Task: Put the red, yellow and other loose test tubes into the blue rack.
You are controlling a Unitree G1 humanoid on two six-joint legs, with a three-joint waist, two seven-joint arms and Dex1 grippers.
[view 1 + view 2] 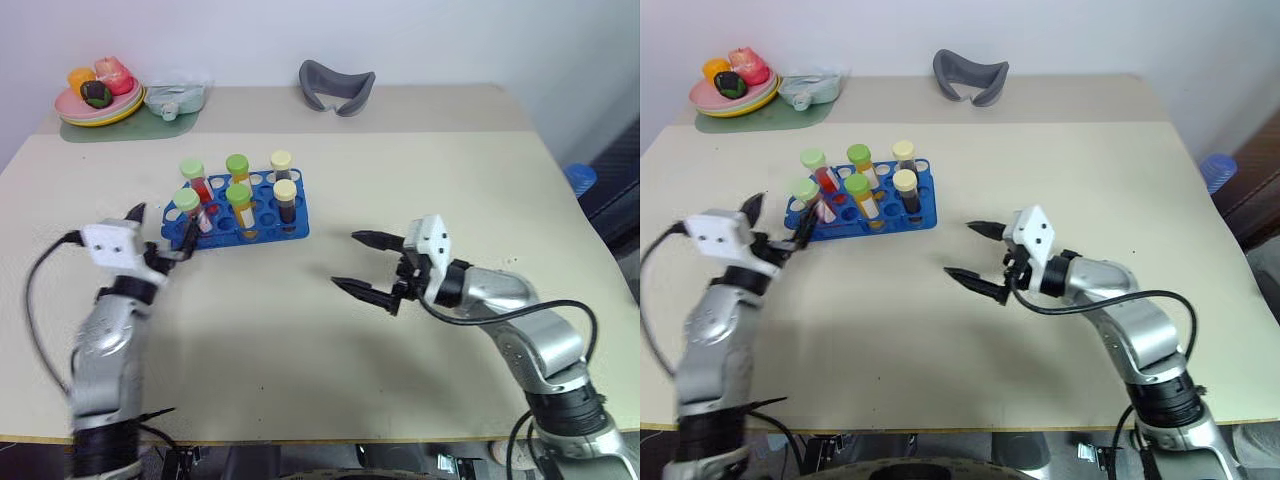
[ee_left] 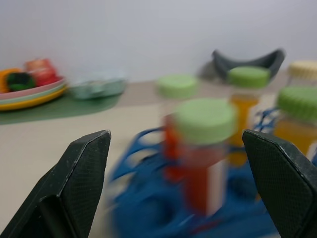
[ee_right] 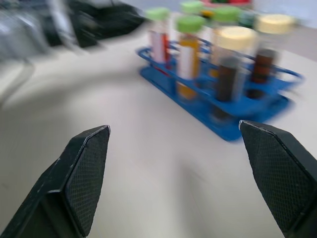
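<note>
The blue rack (image 1: 262, 226) stands left of the table's middle. It holds several upright test tubes: two red ones with green caps (image 1: 188, 203), two yellow ones with green caps (image 1: 240, 200) and two dark ones with cream caps (image 1: 285, 196). My left gripper (image 1: 162, 228) is open and empty just left of the rack's near-left corner. In the left wrist view its fingers (image 2: 84, 163) stand wide apart, with the nearest red tube (image 2: 203, 163) standing in the rack beyond them. My right gripper (image 1: 345, 260) hangs open and empty to the right of the rack, pointing towards it.
A plate of toy food (image 1: 95, 98) on a green mat and a pale container (image 1: 175, 98) sit at the far left corner. A grey curved piece (image 1: 337, 88) lies at the far edge. A blue object (image 1: 580, 178) stands off the table's right side.
</note>
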